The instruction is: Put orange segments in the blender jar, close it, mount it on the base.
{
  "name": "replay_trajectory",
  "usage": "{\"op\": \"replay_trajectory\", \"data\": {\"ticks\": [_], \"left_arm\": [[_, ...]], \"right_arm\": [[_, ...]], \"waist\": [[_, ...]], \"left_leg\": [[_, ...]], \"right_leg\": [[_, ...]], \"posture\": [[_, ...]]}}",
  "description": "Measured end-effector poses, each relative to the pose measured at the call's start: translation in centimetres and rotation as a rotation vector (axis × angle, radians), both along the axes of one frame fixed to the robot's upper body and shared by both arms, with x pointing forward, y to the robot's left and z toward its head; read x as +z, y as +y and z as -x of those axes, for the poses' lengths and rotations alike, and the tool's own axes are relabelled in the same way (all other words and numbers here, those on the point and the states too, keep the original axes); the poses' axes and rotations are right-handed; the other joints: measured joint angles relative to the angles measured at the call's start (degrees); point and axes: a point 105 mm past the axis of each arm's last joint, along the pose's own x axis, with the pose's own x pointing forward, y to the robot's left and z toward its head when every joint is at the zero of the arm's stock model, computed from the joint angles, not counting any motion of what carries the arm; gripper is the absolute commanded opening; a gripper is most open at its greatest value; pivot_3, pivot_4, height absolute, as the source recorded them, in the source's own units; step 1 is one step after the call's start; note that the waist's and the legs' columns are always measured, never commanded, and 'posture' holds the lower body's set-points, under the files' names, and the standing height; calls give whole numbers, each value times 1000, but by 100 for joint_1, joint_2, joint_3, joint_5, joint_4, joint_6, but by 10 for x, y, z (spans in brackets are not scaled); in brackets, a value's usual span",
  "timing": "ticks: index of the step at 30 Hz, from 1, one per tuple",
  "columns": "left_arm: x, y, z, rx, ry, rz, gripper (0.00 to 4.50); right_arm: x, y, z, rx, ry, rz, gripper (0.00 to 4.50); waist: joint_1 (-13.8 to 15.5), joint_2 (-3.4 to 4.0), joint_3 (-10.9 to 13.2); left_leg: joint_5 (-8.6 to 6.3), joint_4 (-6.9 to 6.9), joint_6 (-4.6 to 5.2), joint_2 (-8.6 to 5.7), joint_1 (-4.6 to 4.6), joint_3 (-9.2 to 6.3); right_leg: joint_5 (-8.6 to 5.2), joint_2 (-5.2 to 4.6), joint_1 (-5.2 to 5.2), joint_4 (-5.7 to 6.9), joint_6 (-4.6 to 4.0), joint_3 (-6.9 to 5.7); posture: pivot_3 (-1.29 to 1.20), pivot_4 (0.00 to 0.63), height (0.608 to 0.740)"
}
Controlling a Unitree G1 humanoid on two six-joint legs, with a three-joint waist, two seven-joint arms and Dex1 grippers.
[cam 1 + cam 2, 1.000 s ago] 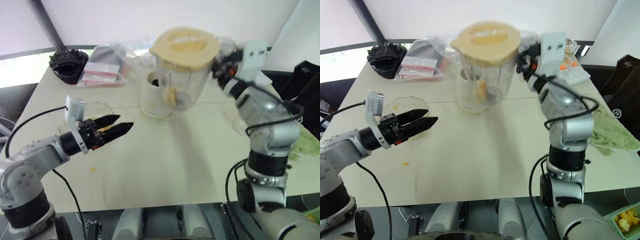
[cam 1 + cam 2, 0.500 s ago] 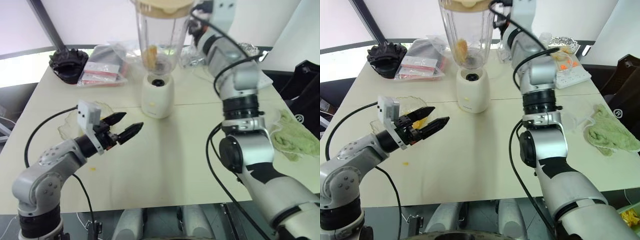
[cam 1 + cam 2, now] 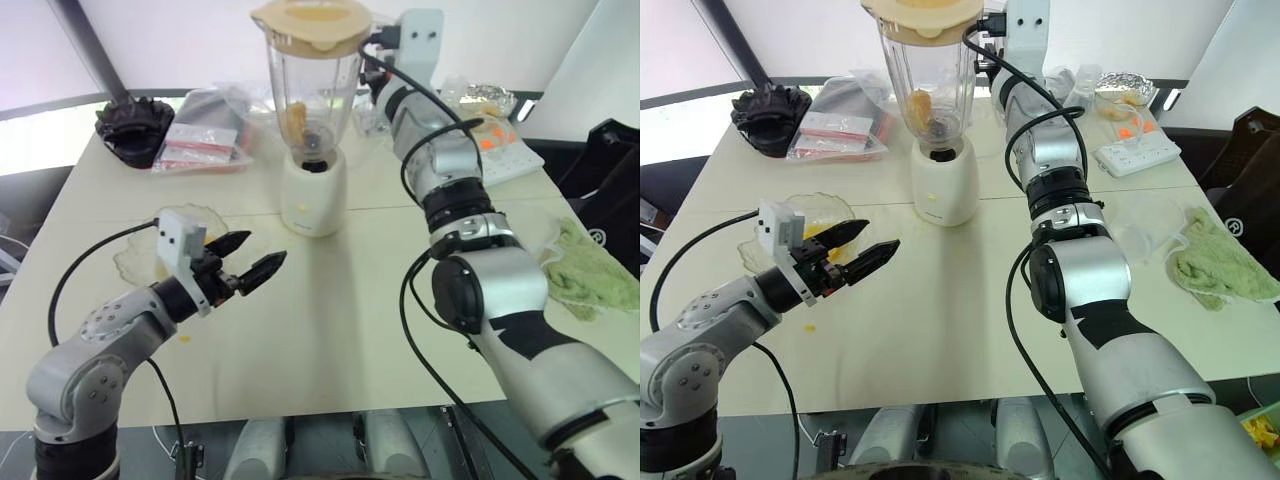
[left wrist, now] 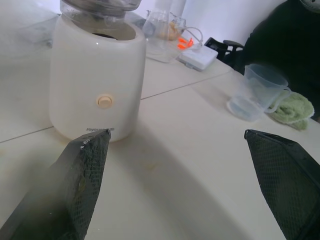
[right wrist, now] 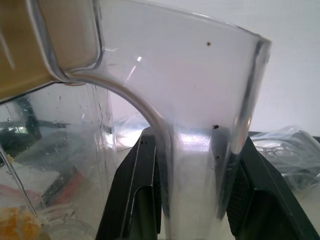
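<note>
The blender jar (image 3: 310, 90), clear with a cream lid (image 3: 312, 22) on it, stands upright with its bottom at the top of the cream-white base (image 3: 314, 190); I cannot tell whether it is seated. Orange segments (image 3: 297, 118) lie low inside the jar. My right gripper (image 5: 192, 200) is shut on the jar's clear handle (image 5: 195, 145), one black finger (image 5: 132, 200) on each side. My left gripper (image 3: 250, 258) hovers open and empty over the table, in front and to the left of the base (image 4: 97, 95). More orange segments rest in a shallow clear dish (image 3: 800, 212) behind it.
A black ribbed part (image 3: 135, 125) and plastic bags (image 3: 205, 135) lie at the back left. A white power strip (image 3: 505, 155) and a foil bowl (image 3: 1125, 88) sit at the back right. Farther right are a clear measuring cup (image 4: 255, 92) and a green cloth (image 3: 590, 275).
My right arm swung the tilted jar up from in front of the base, turned it upright over the base, then lowered it to the base's top. The left gripper barely shifted.
</note>
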Motion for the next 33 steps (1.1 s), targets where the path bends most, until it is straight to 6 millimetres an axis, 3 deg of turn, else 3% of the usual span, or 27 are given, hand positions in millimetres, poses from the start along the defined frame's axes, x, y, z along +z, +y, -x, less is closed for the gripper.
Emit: {"op": "replay_trajectory", "data": {"ticks": [13,20,33], "left_arm": [[-1,-5,-5,-28,0,-2,4461],[0,-7,-9,-44,0,-17,4461],[-2,-7,-8,-37,9,-15,4461]], "right_arm": [[-2,-10,20,-34,-6,5,989],[-5,2,29,-22,0,-4,989],[-8,12,23,-12,-5,-4,989]], "waist": [[-61,0,0],[-71,1,0],[-70,1,0]], "left_leg": [[0,-1,0,1,0,-4],[0,-1,0,2,2,-4],[0,-1,0,1,2,-2]], "right_leg": [[0,1,-2,4,1,0],[0,2,-5,7,1,1],[0,2,-5,7,1,1]], "posture": [[0,150,740],[0,150,740],[0,150,740]]}}
